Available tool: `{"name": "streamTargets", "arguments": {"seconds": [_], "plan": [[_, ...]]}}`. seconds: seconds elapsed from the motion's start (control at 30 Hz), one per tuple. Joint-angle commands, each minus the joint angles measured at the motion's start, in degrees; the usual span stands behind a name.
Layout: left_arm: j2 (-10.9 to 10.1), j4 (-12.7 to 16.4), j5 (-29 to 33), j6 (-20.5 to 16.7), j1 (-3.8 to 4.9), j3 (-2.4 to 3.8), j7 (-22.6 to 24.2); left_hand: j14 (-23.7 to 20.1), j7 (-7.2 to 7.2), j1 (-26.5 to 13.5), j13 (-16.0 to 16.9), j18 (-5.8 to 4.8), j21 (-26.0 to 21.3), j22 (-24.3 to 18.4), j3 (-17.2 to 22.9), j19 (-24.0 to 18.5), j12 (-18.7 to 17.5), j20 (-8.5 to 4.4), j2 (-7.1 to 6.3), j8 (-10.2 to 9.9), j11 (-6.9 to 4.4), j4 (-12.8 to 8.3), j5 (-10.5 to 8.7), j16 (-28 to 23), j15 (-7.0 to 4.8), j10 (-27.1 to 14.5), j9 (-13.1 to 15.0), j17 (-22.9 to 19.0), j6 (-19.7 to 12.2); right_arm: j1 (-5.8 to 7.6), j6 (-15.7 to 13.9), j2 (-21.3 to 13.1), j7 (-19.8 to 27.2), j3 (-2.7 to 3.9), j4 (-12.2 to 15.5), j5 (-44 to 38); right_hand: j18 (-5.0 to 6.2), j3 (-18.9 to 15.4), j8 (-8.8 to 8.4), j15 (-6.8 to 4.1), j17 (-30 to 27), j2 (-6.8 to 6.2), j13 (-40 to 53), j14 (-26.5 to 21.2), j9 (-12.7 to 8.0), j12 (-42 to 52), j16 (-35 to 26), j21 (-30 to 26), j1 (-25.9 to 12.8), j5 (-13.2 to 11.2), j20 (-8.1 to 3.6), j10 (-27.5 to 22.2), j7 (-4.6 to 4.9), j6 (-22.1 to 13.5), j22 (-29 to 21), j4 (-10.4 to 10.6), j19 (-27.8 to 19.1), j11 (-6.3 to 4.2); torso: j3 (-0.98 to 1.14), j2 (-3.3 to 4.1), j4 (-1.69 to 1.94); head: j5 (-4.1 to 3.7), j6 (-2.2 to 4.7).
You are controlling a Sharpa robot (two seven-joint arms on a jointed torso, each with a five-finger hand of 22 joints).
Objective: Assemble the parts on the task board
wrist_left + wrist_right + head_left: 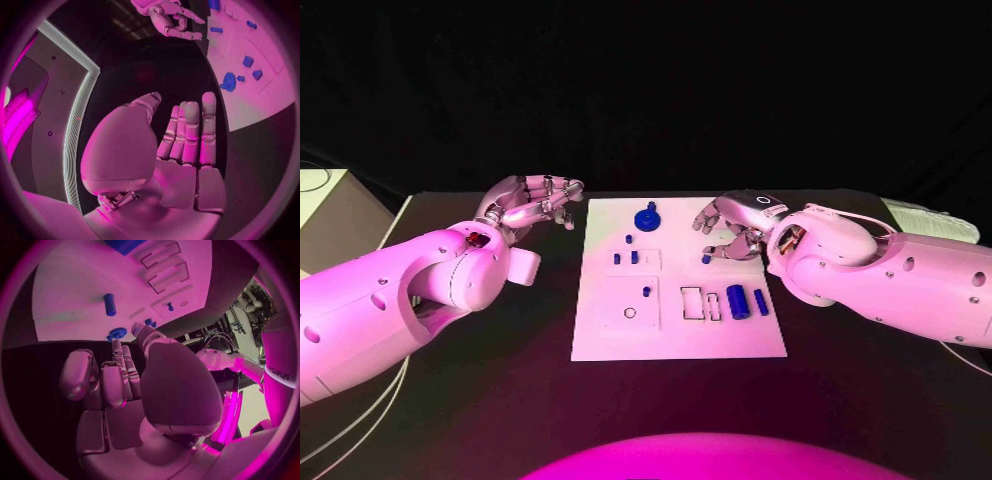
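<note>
Both hands empty: left hand (531, 203) off task board (678, 340), right hand (737, 225) over it.

We see a big black table (516, 410) with pink light falling on it. Behind the table it is all dark, like a black curtain (646, 90). At the far left stands a pale box or cabinet (332, 215). A thin cable (365, 415) lies near the table's left edge.

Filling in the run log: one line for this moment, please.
left hand: open, off board's left edge | right hand: over task board, hold unclear | parts: loose on board
</note>
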Motion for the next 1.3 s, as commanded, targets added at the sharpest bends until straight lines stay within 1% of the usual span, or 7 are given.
{"name": "streamTargets", "arguments": {"seconds": [0.03,0.2,0.33,0.6,0.9,1.07,1.3], "plan": [[0.2,0.0,0.3,-0.1,-0.1,0.05,0.7,0.1,-0.03,0.7,-0.1,0.79,0.2,0.1,-0.3,0.3,0.2,-0.06,0.07,0.2,0.01,0.1,0.18,0.3,0.15,-0.5,0.0,0.1,-0.1,0.28,5.8,0.1,1.6,-0.01,-1.0,-0.1,-0.92,-2.1,-0.26,0.25,-0.1,-0.09,-0.1,1.0,-0.2,-0.5,0.2,-0.3,0.5,0.0,0.42,-1.2,-0.56,-0.1,-0.2,0.4,0.1,0.17,0.11,-0.11,0.08,-0.08,0.01],[0.2,0.0,0.3,-0.1,-0.19,0.05,0.8,0.1,-0.03,0.7,-0.1,0.79,0.2,0.1,-0.3,0.3,0.2,-0.06,0.07,0.2,0.01,0.1,0.18,0.3,0.15,-0.5,0.0,0.1,-0.1,0.52,7.8,0.5,1.2,-0.07,-2.5,-2.5,-0.93,-4.4,-0.12,0.16,1.0,0.54,0.1,1.2,-0.2,0.2,0.8,0.0,1.2,-1.0,0.42,-0.6,-0.41,0.0,0.2,1.3,0.2,0.02,-0.05,-0.08,-0.01,-0.11,0.01],[0.2,0.1,0.3,-0.1,-0.21,0.05,0.9,0.1,-0.03,0.7,-0.1,0.79,0.2,0.1,-0.3,0.3,0.2,-0.06,0.07,0.2,0.01,0.1,0.18,0.3,0.15,-0.5,0.0,0.1,-0.1,0.53,8.8,1.2,1.0,-0.22,-3.6,-3.6,-0.91,-4.8,-0.02,0.15,1.0,0.64,0.1,1.2,-0.2,0.2,0.9,-0.1,1.3,-1.1,0.41,-0.7,-0.49,0.2,0.1,1.5,0.2,0.01,-0.03,0.01,0.06,-0.12,-0.06],[0.1,0.2,0.4,-0.2,-0.23,0.05,0.9,0.1,-0.05,0.8,-0.1,0.79,0.3,0.1,-0.4,0.3,0.3,-0.06,0.11,0.3,-0.01,0.2,0.18,0.3,0.14,-0.6,0.0,0.1,-0.1,0.3,9.6,2.5,0.7,-0.55,-5.2,-5.2,-0.9,-5.2,0.3,0.06,0.9,1.15,0.2,1.2,-0.2,0.7,0.9,-0.1,1.9,-1.0,0.35,-0.1,-0.62,0.8,0.2,2.0,0.2,-0.14,-0.14,-0.06,0.18,-0.05,-0.34],[-0.1,0.3,0.4,-0.2,-0.23,0.06,0.8,0.1,-0.06,0.9,-0.1,0.79,0.3,0.1,-0.4,0.3,0.3,-0.06,0.12,0.3,-0.01,0.2,0.18,0.4,0.13,-0.6,0.0,0.1,-0.1,-0.36,9.5,4.0,0.6,-0.81,-6.6,-6.0,-1.0,-3.9,0.86,-0.21,1.3,1.86,0.2,1.3,-0.1,1.5,1.2,0.3,3.1,-0.8,0.12,1.5,-0.3,2.0,0.8,2.8,0.4,-0.47,-0.03,-0.05,0.11,0.18,-0.69],[-0.2,0.3,0.4,-0.2,-0.23,0.06,0.8,0.1,-0.06,0.9,-0.1,0.79,0.3,0.1,-0.4,0.3,0.3,-0.06,0.12,0.3,-0.01,0.2,0.18,0.4,0.13,-0.6,0.0,0.1,-0.1,-0.86,10.0,4.6,0.8,-0.96,-7.1,-5.9,-1.24,-1.5,1.3,-0.71,2.1,1.58,0.3,1.5,-0.1,1.9,1.6,1.5,3.3,-0.7,-0.3,4.4,-0.1,3.1,2.2,4.0,0.9,-1.08,-0.02,-0.01,0.02,0.3,-0.77],[-0.2,0.4,0.4,-0.2,-0.23,0.06,0.7,0.1,-0.06,0.9,-0.1,0.79,0.3,0.1,-0.4,0.3,0.3,-0.06,0.12,0.3,-0.01,0.2,0.18,0.4,0.13,-0.6,0.0,0.1,-0.1,-1.25,10.3,5.2,0.9,-1.07,-7.9,-5.9,-1.29,0.2,1.79,-0.89,2.2,1.27,0.2,1.5,0.0,1.4,1.7,1.7,3.4,-0.7,-0.5,5.5,0.06,4.1,2.5,4.5,0.9,-1.29,-0.01,-0.03,0.06,0.32,-0.97]]}}
